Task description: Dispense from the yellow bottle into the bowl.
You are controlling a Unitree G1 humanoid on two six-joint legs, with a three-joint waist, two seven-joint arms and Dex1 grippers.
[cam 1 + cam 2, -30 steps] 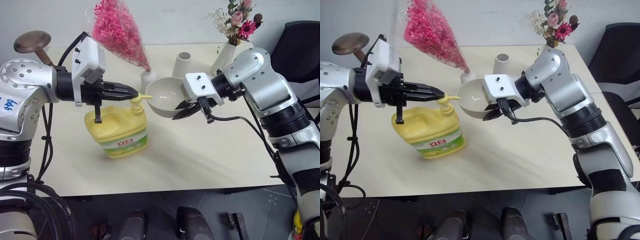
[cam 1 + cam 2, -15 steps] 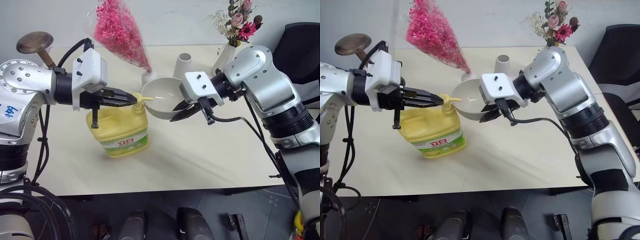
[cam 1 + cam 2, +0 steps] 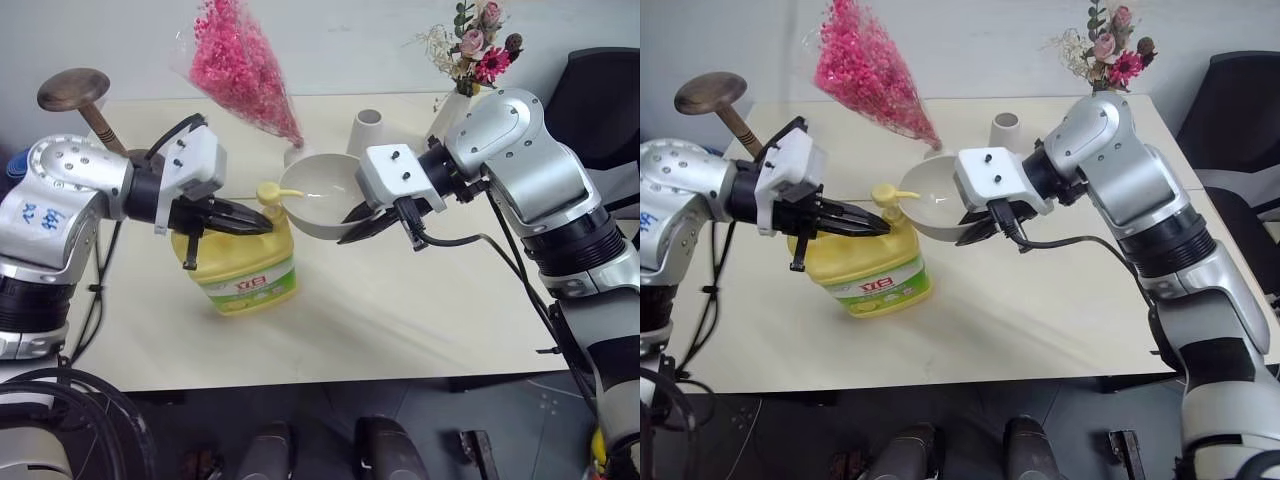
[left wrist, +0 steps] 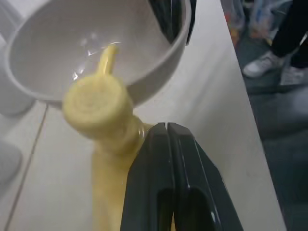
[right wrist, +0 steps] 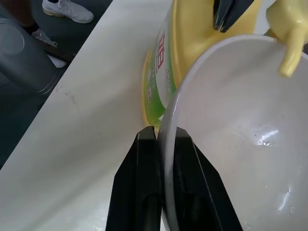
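While the bottle (image 3: pixel 236 262) stands near the table's (image 3: pixel 420 300) left edge | bowl (image 3: pixel 318 194) held under its spout — rim clamped by right gripper (image 3: pixel 352 222) | left gripper (image 3: pixel 258 224) shut, empty — beside the pump (image 3: pixel 267 190), likely to press.

Left pincer (image 3: pixel 262 224) closed, fingers pressed flat together, empty, angled slightly downward and toward the right pincer, tips just beside the yellow bottle's (image 3: pixel 240 265) pump neck. Right pincer (image 3: pixel 350 226) clamped on the bowl's (image 3: pixel 320 190) rim, one finger inside, one outside, pointing back toward the left pincer, forearm raised.
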